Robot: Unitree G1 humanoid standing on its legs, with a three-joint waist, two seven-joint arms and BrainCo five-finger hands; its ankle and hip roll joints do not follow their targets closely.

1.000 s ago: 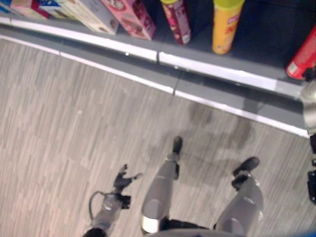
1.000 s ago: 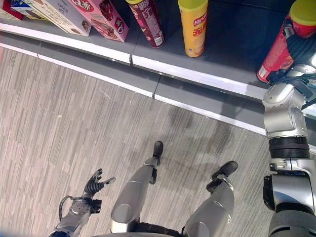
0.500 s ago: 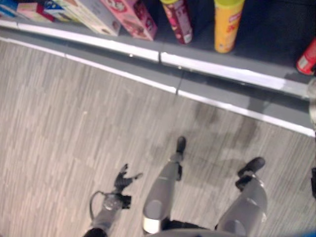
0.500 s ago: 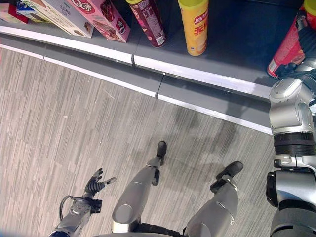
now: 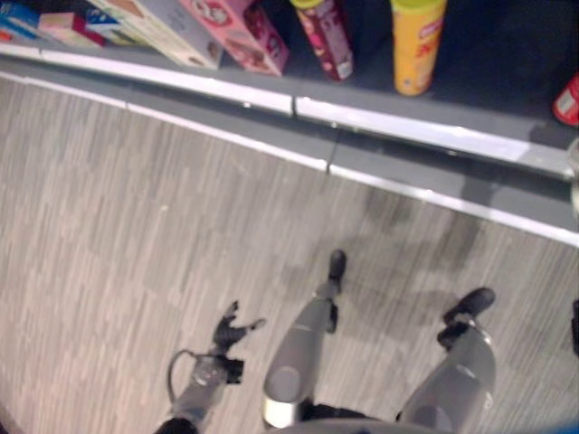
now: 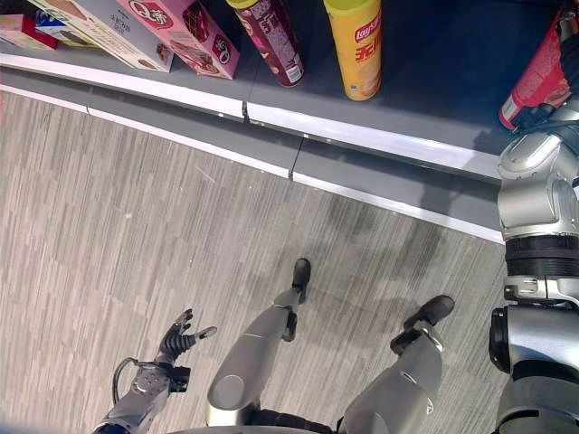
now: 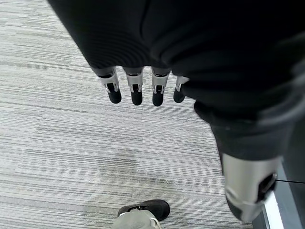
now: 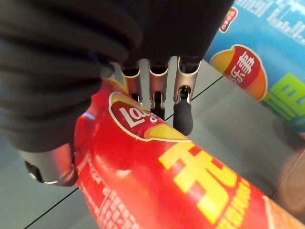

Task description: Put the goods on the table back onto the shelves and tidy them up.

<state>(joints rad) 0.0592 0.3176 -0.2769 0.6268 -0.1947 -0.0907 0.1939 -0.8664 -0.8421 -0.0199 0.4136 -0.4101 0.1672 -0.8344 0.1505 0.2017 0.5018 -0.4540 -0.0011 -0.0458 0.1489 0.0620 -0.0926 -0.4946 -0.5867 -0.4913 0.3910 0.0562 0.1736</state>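
Note:
A red chip can [image 6: 534,77] stands tilted at the far right of the grey shelf [image 6: 425,86]. My right hand [image 8: 183,114] is shut on it, fingers across the can [image 8: 157,181] and thumb [image 8: 50,167] on the other side. On the same shelf stand a yellow chip can [image 6: 355,45] and a maroon can [image 6: 271,41]. A pink box [image 6: 190,32] and other boxes lean further left. My left hand [image 6: 183,338] hangs low over the floor with its fingers [image 7: 136,90] straight, open and holding nothing.
A blue and green chip panel [image 8: 267,47] stands just behind the red one. The shelf's white front edge [image 6: 362,136] runs across above a lower grey step [image 6: 389,185]. Grey striped carpet [image 6: 136,235] covers the floor in front.
My right hand has carried the red can a little further right and deeper over the shelf. The camera has shifted slightly. The left hand hangs as before.

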